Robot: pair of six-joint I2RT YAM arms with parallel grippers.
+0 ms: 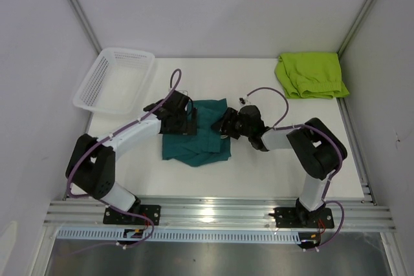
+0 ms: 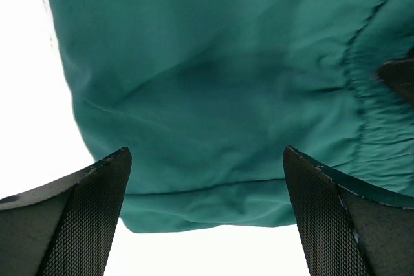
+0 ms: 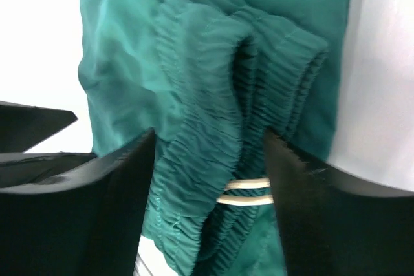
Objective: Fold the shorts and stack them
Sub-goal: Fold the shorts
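teal shorts (image 2: 213,95): matt cloth (ribbed waistband (image 3: 194,159)) | basket (image 1: 92,87): white plastic mesh | table (image 1: 259,166): smooth white

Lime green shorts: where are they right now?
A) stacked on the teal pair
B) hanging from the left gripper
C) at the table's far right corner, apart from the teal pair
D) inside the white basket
C: the lime green shorts lie at the far right corner of the table, well clear of the teal shorts lying between the two arms.
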